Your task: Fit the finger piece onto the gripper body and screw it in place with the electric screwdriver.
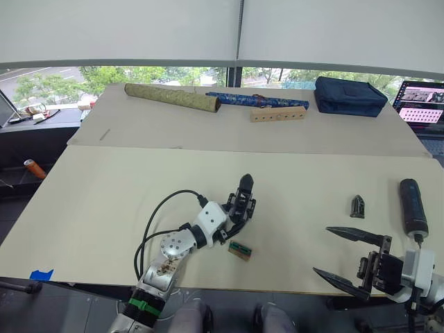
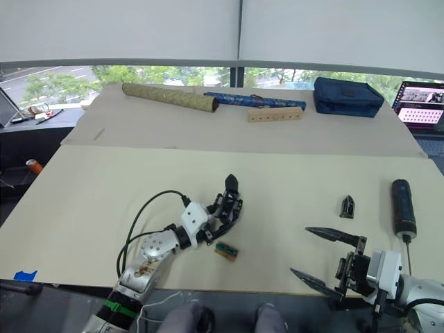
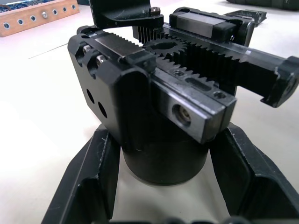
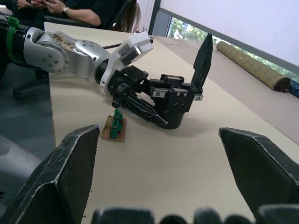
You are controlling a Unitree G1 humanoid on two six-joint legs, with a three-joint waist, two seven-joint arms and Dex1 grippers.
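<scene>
The gripper body (image 1: 241,202) stands near the middle of the table, its pointed black finger (image 4: 203,60) sticking up. My left gripper (image 1: 236,216) is shut on its rounded base, one finger (image 3: 88,182) on each side; the toothed racks (image 3: 196,60) on top are exposed. The finger piece (image 1: 357,206) lies loose on the table to the right. Just beyond it lies the electric screwdriver (image 1: 413,205), bit end towards the front edge. My right gripper (image 1: 321,250) hovers open and holds nothing near the front edge, in front of the finger piece.
A small green-and-tan block (image 1: 240,249) lies just in front of the gripper body. At the back are a green rolled tube (image 1: 172,97), a blue roll (image 1: 257,100), a wooden strip with holes (image 1: 277,113), a navy case (image 1: 349,95) and a laptop (image 1: 422,103). A person's hands (image 4: 56,7) rest beyond the table.
</scene>
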